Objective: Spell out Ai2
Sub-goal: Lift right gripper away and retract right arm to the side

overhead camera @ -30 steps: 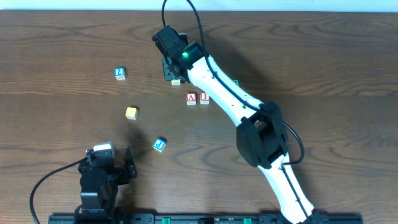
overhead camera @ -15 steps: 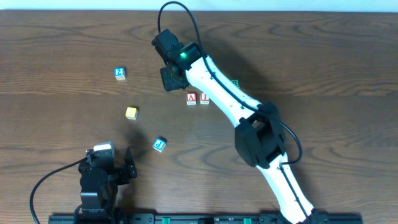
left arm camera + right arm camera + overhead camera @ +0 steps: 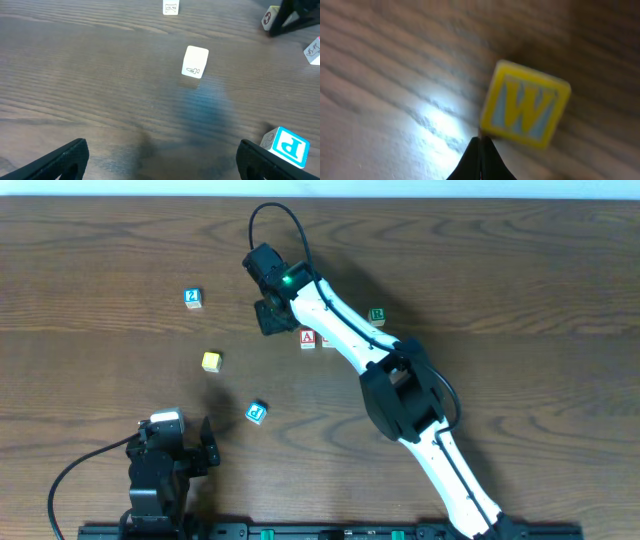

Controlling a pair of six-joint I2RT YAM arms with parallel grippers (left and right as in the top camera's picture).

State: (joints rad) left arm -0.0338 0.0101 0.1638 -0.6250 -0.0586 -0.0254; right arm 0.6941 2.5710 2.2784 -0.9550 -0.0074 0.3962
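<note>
At upper centre of the overhead view, our right gripper is pinched closed on nothing, its tip at the lower left edge of the W block in the wrist view. The A block lies just right of it, the 2 block at upper left. Our left gripper sits at lower left, spread wide.

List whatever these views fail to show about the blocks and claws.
- Overhead: the right arm covers whatever sits just right of the A block.
- Overhead: the yellow block is too small to read.
- Right wrist: the W block is blurred; its other faces are unseen.
- Left wrist: the left claw is cut off by the bottom edge.
</note>
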